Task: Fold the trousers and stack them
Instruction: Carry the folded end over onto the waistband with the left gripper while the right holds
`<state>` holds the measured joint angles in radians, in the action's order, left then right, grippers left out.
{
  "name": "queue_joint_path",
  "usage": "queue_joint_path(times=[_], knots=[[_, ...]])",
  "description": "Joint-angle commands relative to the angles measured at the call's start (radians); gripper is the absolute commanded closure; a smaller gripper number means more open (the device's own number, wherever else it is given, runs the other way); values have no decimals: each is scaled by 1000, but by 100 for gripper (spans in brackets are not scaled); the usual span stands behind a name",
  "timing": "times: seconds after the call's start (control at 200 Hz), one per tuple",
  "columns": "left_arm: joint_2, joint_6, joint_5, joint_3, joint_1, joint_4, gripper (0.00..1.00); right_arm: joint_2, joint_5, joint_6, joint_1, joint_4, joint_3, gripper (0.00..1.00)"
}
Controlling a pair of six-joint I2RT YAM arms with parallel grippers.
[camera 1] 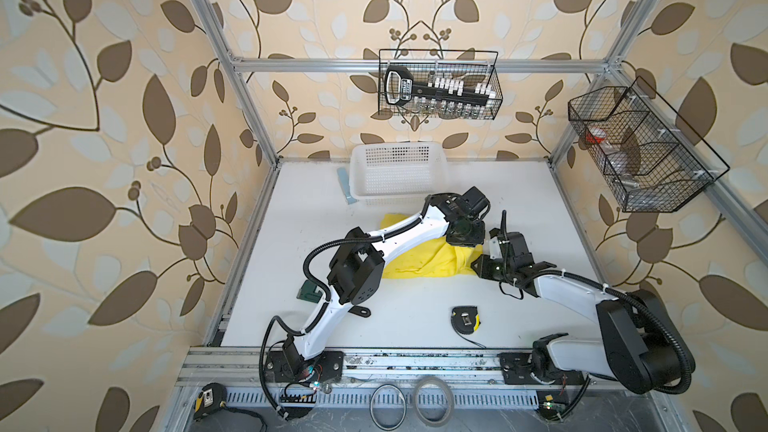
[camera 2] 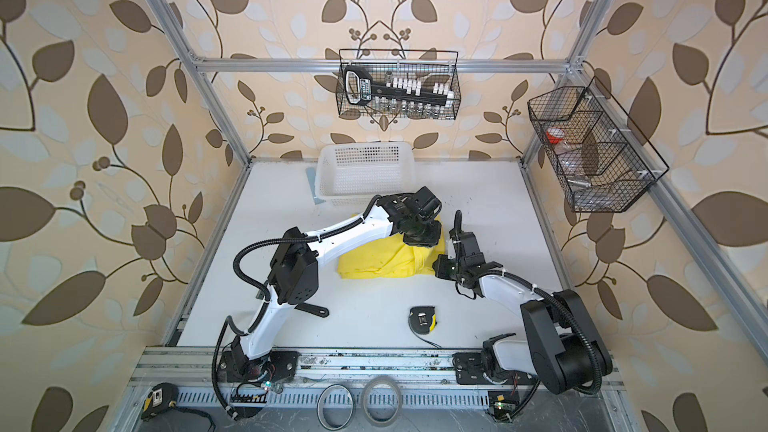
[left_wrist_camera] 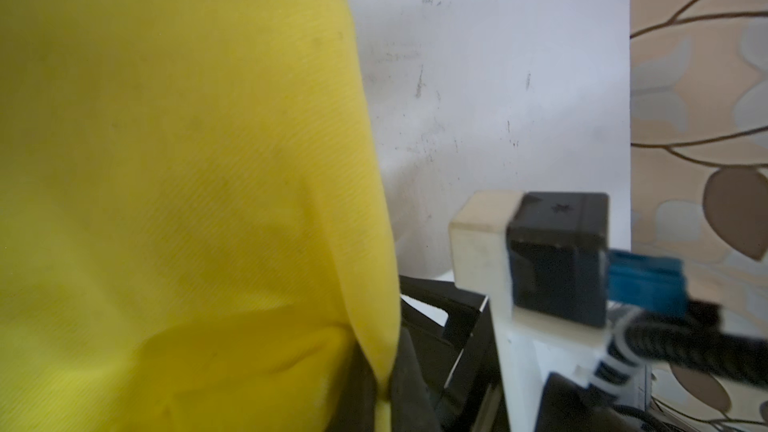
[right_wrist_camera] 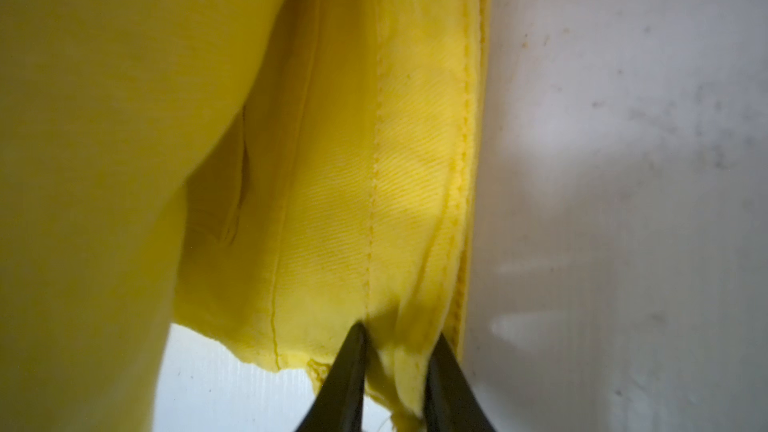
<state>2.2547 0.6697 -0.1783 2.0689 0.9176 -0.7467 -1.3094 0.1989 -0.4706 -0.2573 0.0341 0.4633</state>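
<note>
So that the layer lifts evenly for folding, left pincer (left_wrist_camera: 386,396) and right pincer (right_wrist_camera: 395,351) each pinch the trousers (camera 1: 419,261), close together.

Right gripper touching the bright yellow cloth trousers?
Touching. Right wrist view shows the right gripper closed on a hem fold of the yellow trousers.

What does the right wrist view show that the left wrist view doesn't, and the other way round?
Only the right wrist view: the right claw, its two dark tips closed on a bunched, stitched hem of the trousers. Only the left wrist view: the right arm's white-and-black wrist block with a blue plug, and leaf wallpaper beyond the table. Both: yellow cloth close to the lens, with scuffed white table beside it.
</note>
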Motion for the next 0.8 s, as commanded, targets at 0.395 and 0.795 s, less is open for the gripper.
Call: queue_joint_path(times=[0.395, 0.795], knots=[[-116, -11, -1, 13, 3, 43, 60, 377, 44, 58, 242, 347, 78, 60], [-344, -37, 11, -291, -52, 40, 61, 226, 58, -20, 35, 148, 207, 63]])
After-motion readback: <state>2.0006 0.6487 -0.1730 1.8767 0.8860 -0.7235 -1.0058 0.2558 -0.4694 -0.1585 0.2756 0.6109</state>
